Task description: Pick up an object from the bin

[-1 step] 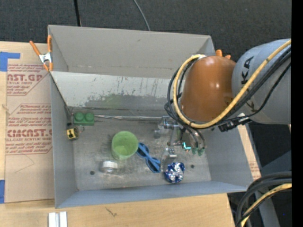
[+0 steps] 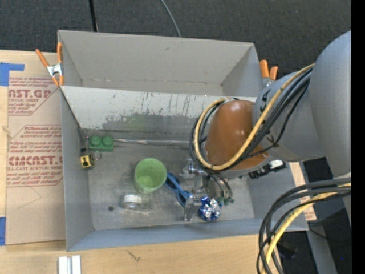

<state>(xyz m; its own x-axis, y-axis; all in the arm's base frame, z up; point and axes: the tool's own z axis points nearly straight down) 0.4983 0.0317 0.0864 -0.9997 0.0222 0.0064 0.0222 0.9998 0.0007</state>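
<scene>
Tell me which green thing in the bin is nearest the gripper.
The small green thing beside the shiny blue ball: it is right at the gripper in the camera view, while the studded green brick lies far off by the left wall.

A flat brown cardboard sheet [image 2: 28, 124] lying left of the bin carries red print. Near its top, large slanted letters read "CAST.G", cut off at the left edge. Lower down a similar large line reads "CAST.C", and just below it smaller capitals read "LL-CAST ACRYLIC SHEE". The fine red lines between them are too small to read.
</scene>
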